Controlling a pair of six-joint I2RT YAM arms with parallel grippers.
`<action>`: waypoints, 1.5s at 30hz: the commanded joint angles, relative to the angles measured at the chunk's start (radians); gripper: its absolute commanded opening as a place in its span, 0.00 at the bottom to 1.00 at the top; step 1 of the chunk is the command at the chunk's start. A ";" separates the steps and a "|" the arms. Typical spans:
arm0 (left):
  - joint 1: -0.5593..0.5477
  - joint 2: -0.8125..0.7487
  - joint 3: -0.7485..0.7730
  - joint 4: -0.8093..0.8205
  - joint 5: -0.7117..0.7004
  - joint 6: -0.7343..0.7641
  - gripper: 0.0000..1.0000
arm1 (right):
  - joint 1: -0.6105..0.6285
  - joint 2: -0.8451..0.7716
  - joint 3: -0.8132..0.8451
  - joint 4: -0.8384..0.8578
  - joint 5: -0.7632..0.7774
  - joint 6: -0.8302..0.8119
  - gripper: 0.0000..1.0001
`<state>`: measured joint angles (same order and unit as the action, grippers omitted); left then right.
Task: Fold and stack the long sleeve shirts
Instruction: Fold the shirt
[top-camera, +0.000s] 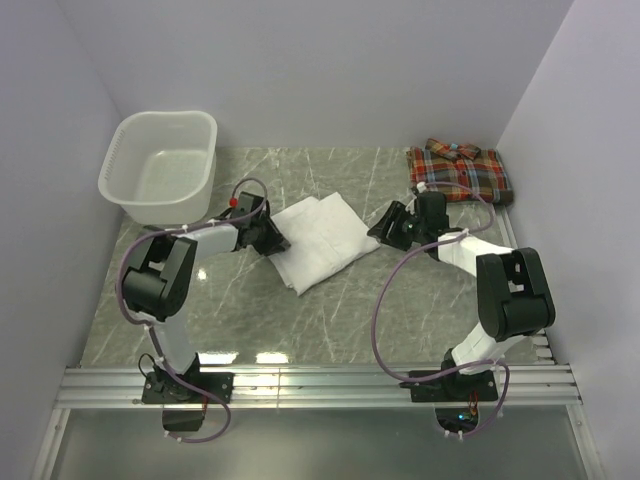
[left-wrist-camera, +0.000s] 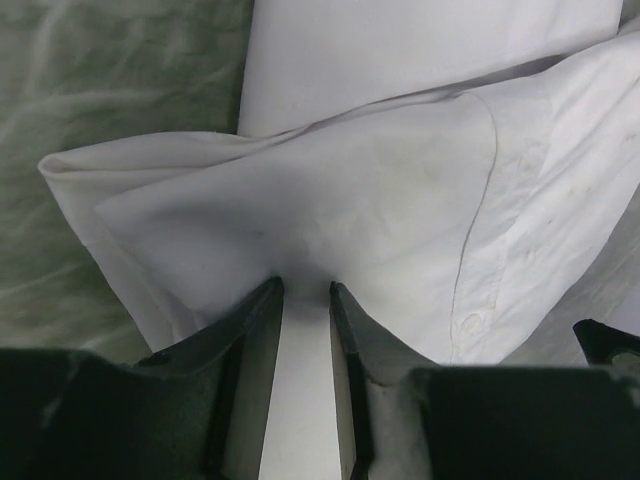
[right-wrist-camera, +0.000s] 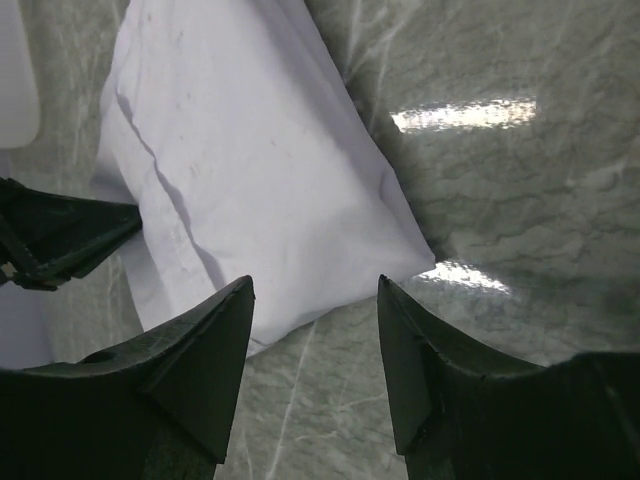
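Your left gripper (left-wrist-camera: 305, 292) sits at the left edge of the folded white shirt (top-camera: 320, 238) in the middle of the marble table (top-camera: 300, 322), its fingers slightly apart and holding nothing. Your right gripper (right-wrist-camera: 315, 295) hangs with fingers spread over the shirt's right corner, holding nothing. The plaid shirt (top-camera: 460, 172) lies folded at the back right, and a white laundry basket (top-camera: 150, 212) stands at the back left

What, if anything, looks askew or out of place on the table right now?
The folded white shirt lies diagonally, its sides at a slant to the table edges, and its left edge looks puffed up rather than flat. The plaid shirt sits apart at the far right corner, not yet stacked. Nothing looks spilled or damaged.
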<state>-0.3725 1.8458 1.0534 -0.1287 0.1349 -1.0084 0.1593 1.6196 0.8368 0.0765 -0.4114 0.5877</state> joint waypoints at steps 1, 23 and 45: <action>0.044 -0.048 -0.119 -0.091 -0.055 0.045 0.34 | 0.002 -0.023 -0.030 0.094 -0.058 0.052 0.61; -0.348 -0.125 0.307 -0.520 -0.544 0.359 0.89 | 0.011 -0.443 -0.131 -0.151 0.112 -0.028 0.87; -0.562 0.386 0.678 -0.520 -0.761 0.711 0.66 | 0.009 -0.816 -0.248 -0.325 0.287 -0.029 0.87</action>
<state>-0.9253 2.1990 1.6951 -0.6743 -0.5694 -0.3496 0.1658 0.8173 0.6048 -0.2569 -0.1478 0.5571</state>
